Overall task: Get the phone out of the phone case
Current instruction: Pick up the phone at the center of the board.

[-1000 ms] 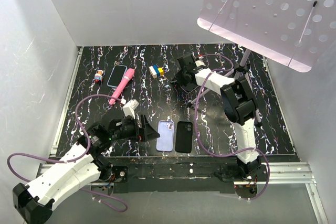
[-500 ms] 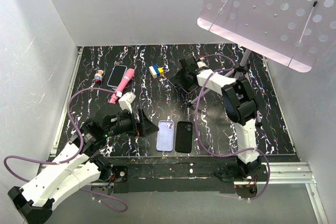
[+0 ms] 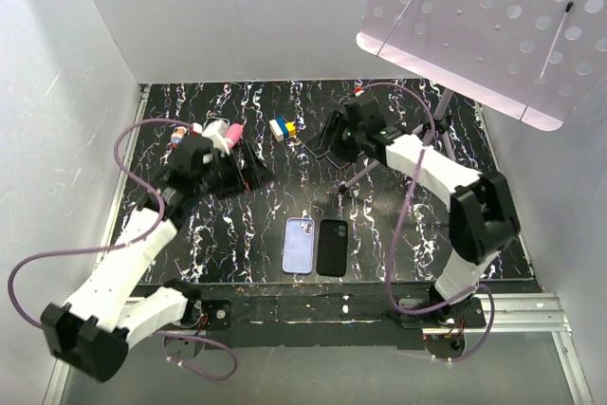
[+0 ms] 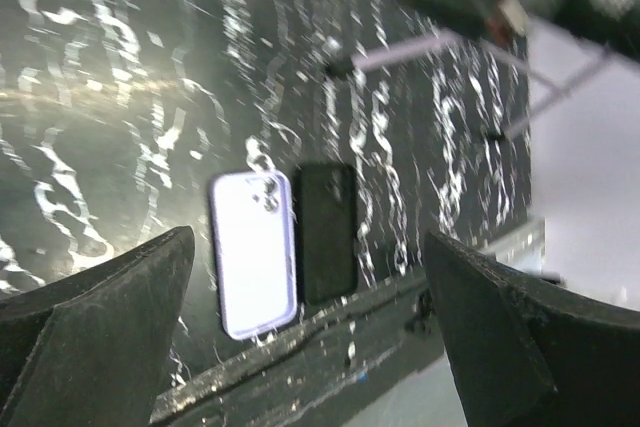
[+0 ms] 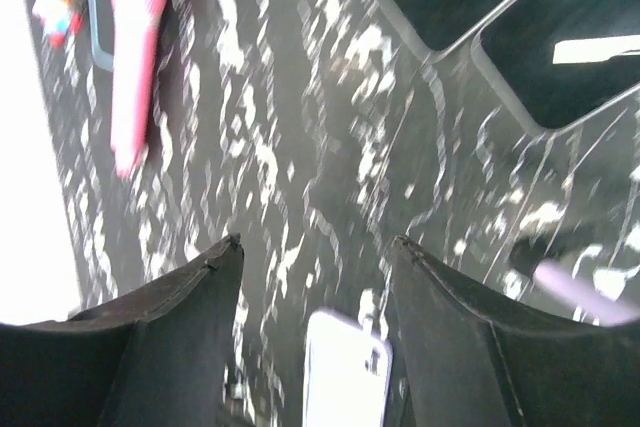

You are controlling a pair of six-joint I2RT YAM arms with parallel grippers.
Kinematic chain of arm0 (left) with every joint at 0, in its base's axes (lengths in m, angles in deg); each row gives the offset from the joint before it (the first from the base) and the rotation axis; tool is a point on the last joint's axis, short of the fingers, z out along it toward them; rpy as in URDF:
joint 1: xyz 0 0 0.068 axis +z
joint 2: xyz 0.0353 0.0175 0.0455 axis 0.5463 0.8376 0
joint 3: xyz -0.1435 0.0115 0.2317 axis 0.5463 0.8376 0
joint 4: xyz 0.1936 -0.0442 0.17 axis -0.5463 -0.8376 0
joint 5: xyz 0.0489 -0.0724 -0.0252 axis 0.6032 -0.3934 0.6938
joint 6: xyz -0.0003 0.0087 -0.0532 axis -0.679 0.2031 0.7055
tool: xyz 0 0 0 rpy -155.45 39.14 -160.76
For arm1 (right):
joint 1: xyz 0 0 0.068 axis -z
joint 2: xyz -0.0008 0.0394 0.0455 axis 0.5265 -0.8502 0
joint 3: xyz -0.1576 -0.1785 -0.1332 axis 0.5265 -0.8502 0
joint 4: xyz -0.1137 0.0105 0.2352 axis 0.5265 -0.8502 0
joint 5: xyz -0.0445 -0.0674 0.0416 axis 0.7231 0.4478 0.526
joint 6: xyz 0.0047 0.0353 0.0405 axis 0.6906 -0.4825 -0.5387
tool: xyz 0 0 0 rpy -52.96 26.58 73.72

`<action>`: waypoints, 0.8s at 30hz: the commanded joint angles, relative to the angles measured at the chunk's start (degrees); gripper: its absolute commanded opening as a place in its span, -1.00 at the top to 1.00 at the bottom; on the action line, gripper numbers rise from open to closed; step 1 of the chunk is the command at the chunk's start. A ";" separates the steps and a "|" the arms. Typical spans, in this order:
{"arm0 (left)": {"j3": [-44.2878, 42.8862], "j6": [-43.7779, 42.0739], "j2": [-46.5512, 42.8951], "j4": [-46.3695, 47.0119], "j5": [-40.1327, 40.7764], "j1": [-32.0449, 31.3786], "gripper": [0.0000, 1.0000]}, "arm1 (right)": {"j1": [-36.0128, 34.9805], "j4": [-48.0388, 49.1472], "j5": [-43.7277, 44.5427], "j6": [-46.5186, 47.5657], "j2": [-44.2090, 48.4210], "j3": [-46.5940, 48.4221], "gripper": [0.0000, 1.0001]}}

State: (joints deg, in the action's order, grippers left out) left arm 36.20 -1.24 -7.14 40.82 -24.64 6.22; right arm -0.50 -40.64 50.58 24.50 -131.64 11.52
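A lavender phone-shaped item (image 3: 299, 244) lies back up, camera lenses showing, near the table's front edge. A black phone-shaped item (image 3: 332, 247) lies right beside it. I cannot tell which is phone and which is case. Both show in the left wrist view, the lavender one (image 4: 253, 250) and the black one (image 4: 328, 230). The lavender one's top shows in the right wrist view (image 5: 345, 372). My left gripper (image 3: 252, 168) is open and empty, raised just left of the table's middle, well away from them (image 4: 308, 247). My right gripper (image 3: 333, 140) is open and empty over the far middle (image 5: 318, 247).
A pink object (image 5: 135, 57), a blue-cased phone (image 5: 98, 7), a small figure (image 3: 177, 137) and a blue-yellow block (image 3: 282, 127) lie at the far left. Two dark phones (image 5: 560, 37) lie under the right wrist. A stand (image 3: 438, 106) holds a perforated white panel (image 3: 493, 16).
My left arm has moved up and back, to just left of the table's middle, its gripper still open. My right arm has stretched out and risen slightly. The two phone-shaped items have not moved.
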 commanded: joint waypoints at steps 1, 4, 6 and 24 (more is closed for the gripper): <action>-4.81 0.29 9.19 1.52 -2.32 11.40 -0.96 | 0.19 1.40 -18.14 8.68 7.37 -7.53 -0.43; -8.24 0.91 17.10 2.57 -0.66 17.65 -0.96 | -0.51 3.50 -22.89 10.61 12.90 -13.51 -0.47; -11.66 0.83 22.46 1.79 1.19 21.43 -0.97 | -0.42 2.63 -24.83 11.67 15.81 -15.54 -0.48; -57.97 -28.61 67.82 -4.53 8.13 30.67 -0.96 | -0.07 0.87 -35.12 16.86 25.66 -21.61 -0.48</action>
State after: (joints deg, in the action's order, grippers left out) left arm -13.79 -21.00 57.49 39.60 -16.99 37.15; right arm -0.92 -40.53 19.37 39.75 -107.42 -9.86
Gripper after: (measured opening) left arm 0.982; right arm 0.738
